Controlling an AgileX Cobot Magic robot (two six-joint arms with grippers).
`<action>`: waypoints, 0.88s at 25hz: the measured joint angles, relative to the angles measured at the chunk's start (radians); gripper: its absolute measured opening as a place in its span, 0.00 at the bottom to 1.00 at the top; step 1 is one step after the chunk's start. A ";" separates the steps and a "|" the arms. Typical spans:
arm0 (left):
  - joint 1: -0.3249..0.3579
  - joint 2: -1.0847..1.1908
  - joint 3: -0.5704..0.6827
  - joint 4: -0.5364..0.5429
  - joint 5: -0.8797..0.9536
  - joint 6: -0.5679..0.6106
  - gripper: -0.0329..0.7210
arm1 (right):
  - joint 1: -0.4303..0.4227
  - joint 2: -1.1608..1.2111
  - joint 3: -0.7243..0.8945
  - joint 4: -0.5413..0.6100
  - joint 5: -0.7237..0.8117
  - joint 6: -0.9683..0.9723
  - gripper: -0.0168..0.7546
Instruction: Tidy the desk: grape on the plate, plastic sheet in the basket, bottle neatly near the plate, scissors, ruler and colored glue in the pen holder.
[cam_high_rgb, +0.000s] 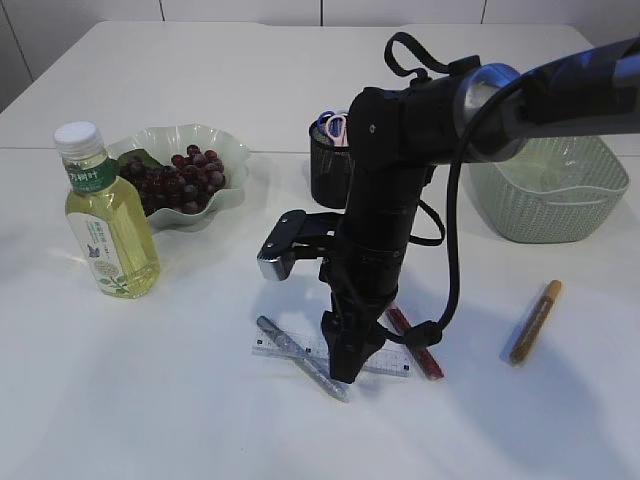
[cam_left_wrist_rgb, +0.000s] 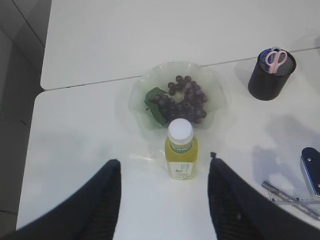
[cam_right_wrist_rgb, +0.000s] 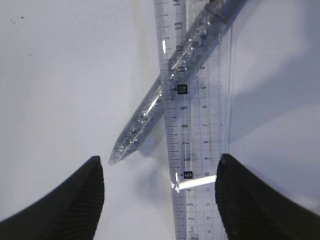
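My right gripper (cam_high_rgb: 345, 368) (cam_right_wrist_rgb: 160, 158) points down, open, just above the table. A clear ruler (cam_right_wrist_rgb: 200, 125) (cam_high_rgb: 280, 349) runs between its fingers, closer to the right one. A silver glitter glue pen (cam_right_wrist_rgb: 165, 95) (cam_high_rgb: 300, 358) lies slanted across the ruler. A red glue pen (cam_high_rgb: 415, 340) and a gold one (cam_high_rgb: 535, 320) lie nearby. My left gripper (cam_left_wrist_rgb: 164, 159) hangs open high above the yellow-green bottle (cam_left_wrist_rgb: 180, 155) (cam_high_rgb: 105, 215), which stands upright beside the plate (cam_high_rgb: 232, 160) (cam_left_wrist_rgb: 140, 100) of grapes (cam_high_rgb: 180, 178) (cam_left_wrist_rgb: 185, 97). Pink and blue scissors (cam_high_rgb: 333, 125) (cam_left_wrist_rgb: 274, 57) stand in the black pen holder (cam_high_rgb: 325, 170) (cam_left_wrist_rgb: 270, 80). The plastic sheet is out of view.
A pale green basket (cam_high_rgb: 550, 200) stands at the back right, partly behind my right arm. That arm's wrist camera block (cam_high_rgb: 285, 245) (cam_left_wrist_rgb: 311, 170) juts out to the left above the ruler. A seam between two tables runs behind the plate.
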 joint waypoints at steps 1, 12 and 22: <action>0.000 0.000 0.000 0.000 0.000 0.000 0.59 | 0.000 0.000 0.000 0.001 0.000 0.000 0.70; 0.000 0.000 0.000 0.000 0.000 0.000 0.59 | 0.000 0.002 -0.001 -0.026 -0.034 0.000 0.70; 0.000 0.000 0.000 0.000 0.000 0.000 0.59 | 0.000 0.026 -0.002 -0.039 -0.040 0.000 0.70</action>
